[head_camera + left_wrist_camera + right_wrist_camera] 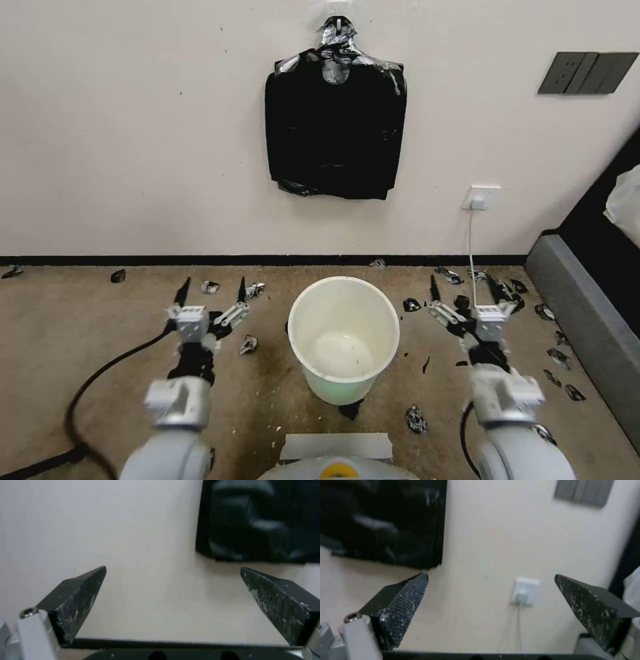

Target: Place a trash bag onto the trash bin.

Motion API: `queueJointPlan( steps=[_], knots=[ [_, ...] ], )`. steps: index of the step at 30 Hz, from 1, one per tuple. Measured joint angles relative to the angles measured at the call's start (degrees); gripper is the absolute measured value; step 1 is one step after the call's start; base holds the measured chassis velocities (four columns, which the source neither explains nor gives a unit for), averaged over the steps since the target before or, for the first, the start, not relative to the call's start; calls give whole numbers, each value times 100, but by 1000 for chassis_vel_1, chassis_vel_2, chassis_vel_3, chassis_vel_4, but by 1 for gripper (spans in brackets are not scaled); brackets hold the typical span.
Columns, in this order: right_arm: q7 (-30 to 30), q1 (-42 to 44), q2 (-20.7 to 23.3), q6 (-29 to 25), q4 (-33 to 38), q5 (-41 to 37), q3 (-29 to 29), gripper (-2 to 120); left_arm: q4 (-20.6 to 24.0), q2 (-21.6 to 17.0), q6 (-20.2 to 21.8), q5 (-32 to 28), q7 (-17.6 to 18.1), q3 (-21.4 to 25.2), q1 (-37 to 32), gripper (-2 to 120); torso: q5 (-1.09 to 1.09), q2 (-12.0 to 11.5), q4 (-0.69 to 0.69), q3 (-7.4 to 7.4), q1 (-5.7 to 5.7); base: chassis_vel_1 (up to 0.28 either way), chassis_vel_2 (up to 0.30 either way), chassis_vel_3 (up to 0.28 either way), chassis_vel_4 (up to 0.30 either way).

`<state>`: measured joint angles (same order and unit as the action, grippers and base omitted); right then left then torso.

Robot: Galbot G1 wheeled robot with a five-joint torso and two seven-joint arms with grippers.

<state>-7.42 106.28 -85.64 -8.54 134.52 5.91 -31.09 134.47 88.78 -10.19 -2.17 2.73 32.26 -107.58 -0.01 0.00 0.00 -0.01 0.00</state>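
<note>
Trash bin [344, 337] lower centre on floor, unlined, mouth up | bag bundle [335, 127] upper centre, hung on wall | left tool [210, 291], right tool [465, 288] both released, flanking bin, aimed at wall, likely for two-handed pull | single trash bag not singled out

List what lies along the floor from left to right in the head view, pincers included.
Black cable → left pincer, open → trash bin → right pincer, open → grey ledge at the right edge.
</note>
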Motion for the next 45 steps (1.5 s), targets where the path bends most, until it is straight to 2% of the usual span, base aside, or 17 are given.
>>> queueJointPlan(
  steps=[1, 2, 3, 4, 12, 19, 23, 24, 27, 29, 32, 34, 37, 38, 42, 45],
  knots=[
    [-86, 148, -17, -78, 65, -30, 97, 100, 216, 23, -108, -19, 17, 1, -210, 100, -2, 0, 1, 0, 0, 0, 0, 0, 0],
    [-86, 148, -17, -78, 65, -30, 97, 100, 216, 23, -108, -19, 17, 1, -210, 100, -2, 0, 1, 0, 0, 0, 0, 0, 0],
    [-120, 226, -31, -91, 28, -73, 178, 100, 304, 12, -149, -22, 3, -2, -296, 100, 8, 0, 0, 0, 0, 0, 0, 0, 0],
    [-137, 244, -36, -103, 3, -102, 226, 100, 340, -2, -161, -24, -22, -20, -329, 100, 2, 0, 1, 0, 0, 0, 0, 0, 0],
    [-128, 219, -1, -98, -121, -312, 334, 100, 295, -33, -166, -25, -84, -32, -316, 100, 1, 0, 0, 0, 0, 0, 0, 0, 0],
    [128, -286, 344, 50, -265, -1285, 533, 100, 173, -137, -165, -63, -131, -4, -306, 100, 1, 0, 0, 0, 0, 0, 0, 0, 0],
    [339, -1296, 859, 347, -556, -2698, 760, 100, 129, -172, -168, -76, -160, 41, -348, 100, 1, 0, 0, 1, 0, 0, 0, 0, 0],
    [339, -1296, 859, 347, -556, -2698, 760, 100, 129, -172, -168, -76, -160, 41, -348, 100, 1, 0, 0, 1, 0, 0, 0, 0, 0],
    [411, -2237, 1285, 684, -791, -3848, 960, 100, 111, -106, -201, -66, -172, 72, -386, 100, 2, -1, 0, 1, 0, 0, 0, 0, 0],
    [430, -2537, 1403, 774, -878, -4088, 1047, 100, 109, -81, -221, -61, -177, 89, -395, 100, 2, 0, 1, 2, 0, 0, 0, 0, 0],
    [463, -3450, 1639, 1049, -1209, -4764, 1352, 100, 98, -14, -269, -51, -189, 138, -405, 100, 1, 0, 0, 2, 0, 0, 0, 0, 0],
    [460, -3720, 1662, 1124, -1316, -4934, 1440, 100, 93, -3, -275, -50, -191, 148, -408, 100, 2, 0, -1, 2, 0, 0, 0, 0, 0],
    [358, -4868, 1639, 1351, -1835, -5489, 1751, 100, 82, 24, -294, -35, -204, 199, -437, 100, 1, 0, 1, 2, 0, 0, 0, 0, 0],
    [358, -4868, 1639, 1351, -1835, -5489, 1751, 100, 82, 24, -294, -35, -204, 199, -437, 100, 1, 0, 1, 2, 0, 0, 0, 0, 0],
    [283, -5934, 1475, 1440, -2384, -6113, 2018, 100, 90, 59, -329, -18, -209, 268, -496, 100, 0, -1, 1, 2, 0, 0, 0, 0, 0],
    [252, -6161, 1398, 1445, -2524, -6322, 2063, 100, 98, 62, -334, -17, -210, 292, -507, 100, 1, -1, 1, 2, 0, 0, 0, 0, 0]
  ],
)
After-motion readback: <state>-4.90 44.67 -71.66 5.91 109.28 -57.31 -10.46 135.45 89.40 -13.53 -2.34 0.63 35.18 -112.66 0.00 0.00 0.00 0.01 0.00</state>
